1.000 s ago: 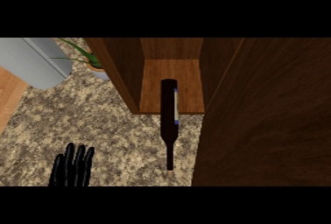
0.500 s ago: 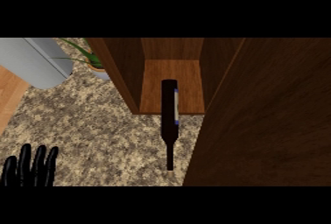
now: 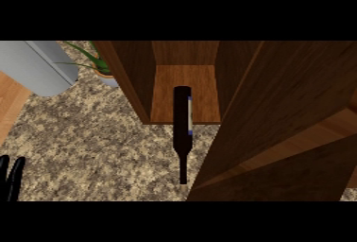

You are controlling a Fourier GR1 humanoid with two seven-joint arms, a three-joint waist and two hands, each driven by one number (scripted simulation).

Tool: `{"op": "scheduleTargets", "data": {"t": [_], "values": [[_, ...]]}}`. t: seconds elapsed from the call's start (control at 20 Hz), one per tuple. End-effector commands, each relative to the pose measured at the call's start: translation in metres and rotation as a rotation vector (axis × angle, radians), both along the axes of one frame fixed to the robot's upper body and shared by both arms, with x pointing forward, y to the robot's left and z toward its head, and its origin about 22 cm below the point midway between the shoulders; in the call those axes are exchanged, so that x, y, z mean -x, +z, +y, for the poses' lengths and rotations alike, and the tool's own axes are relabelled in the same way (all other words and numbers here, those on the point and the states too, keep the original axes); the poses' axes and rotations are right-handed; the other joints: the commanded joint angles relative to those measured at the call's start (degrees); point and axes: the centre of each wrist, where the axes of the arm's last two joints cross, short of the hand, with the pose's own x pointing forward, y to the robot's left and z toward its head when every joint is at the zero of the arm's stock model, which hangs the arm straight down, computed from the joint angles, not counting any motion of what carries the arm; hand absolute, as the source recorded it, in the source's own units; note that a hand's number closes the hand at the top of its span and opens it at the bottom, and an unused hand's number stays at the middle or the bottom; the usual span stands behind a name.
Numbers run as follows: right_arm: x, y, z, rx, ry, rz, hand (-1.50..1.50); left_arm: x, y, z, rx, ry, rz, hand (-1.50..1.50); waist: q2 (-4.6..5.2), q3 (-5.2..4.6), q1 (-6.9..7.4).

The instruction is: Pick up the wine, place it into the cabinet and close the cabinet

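Observation:
A dark wine bottle [image 3: 182, 127] lies on its side, its body on the cabinet floor [image 3: 165, 94] and its neck sticking out over the speckled counter [image 3: 90, 142]. The wooden cabinet door [image 3: 279, 132] hangs partly swung in at the right, its edge close beside the bottle's neck. My left hand [image 3: 12, 177] shows only as straight black fingers at the lower left edge, far from the bottle and holding nothing. My right hand is out of sight.
A grey cylinder [image 3: 38, 66] stands at the upper left, with a potted green plant [image 3: 97, 64] beside the cabinet's left wall. A strip of wood floor [image 3: 10, 101] shows at the far left past the counter's edge.
My left hand has slid left toward the picture's edge. The cabinet door has swung further in toward the bottle. The bottle has not moved.

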Motion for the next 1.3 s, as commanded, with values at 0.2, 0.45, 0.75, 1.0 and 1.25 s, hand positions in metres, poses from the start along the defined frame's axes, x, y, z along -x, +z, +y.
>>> {"op": "scheduleTargets", "data": {"t": [0.2, 0.45, 0.75, 1.0, 1.25], "values": [[0.042, 0.025, 0.025, -0.06, -0.025, -0.116, 1.5, -0.011, 0.011, 0.037, -0.019, -0.015, 0.019, -1.5, 0.06, -0.02, -0.3], [0.036, 0.021, 0.046, -0.041, -0.046, -0.165, 1.5, -0.005, 0.008, 0.041, 0.016, -0.028, 0.012, -1.5, 0.2, -0.03, 0.69], [0.032, 0.025, 0.063, -0.032, -0.125, -0.223, 1.5, -0.014, 0.015, 0.041, 0.052, -0.049, 0.016, -1.5, 0.27, -0.05, 0.39], [0.006, 0.04, 0.074, 0.002, -0.128, -0.228, 1.5, -0.02, 0.021, 0.038, 0.057, -0.079, -0.001, -1.5, 0.65, -0.04, 1.37], [-0.017, 0.059, 0.083, -0.035, -0.114, -0.205, 1.5, -0.028, 0.02, 0.037, 0.076, -0.08, -0.005, -1.5, 1.0, -0.11, 2.1]]}}
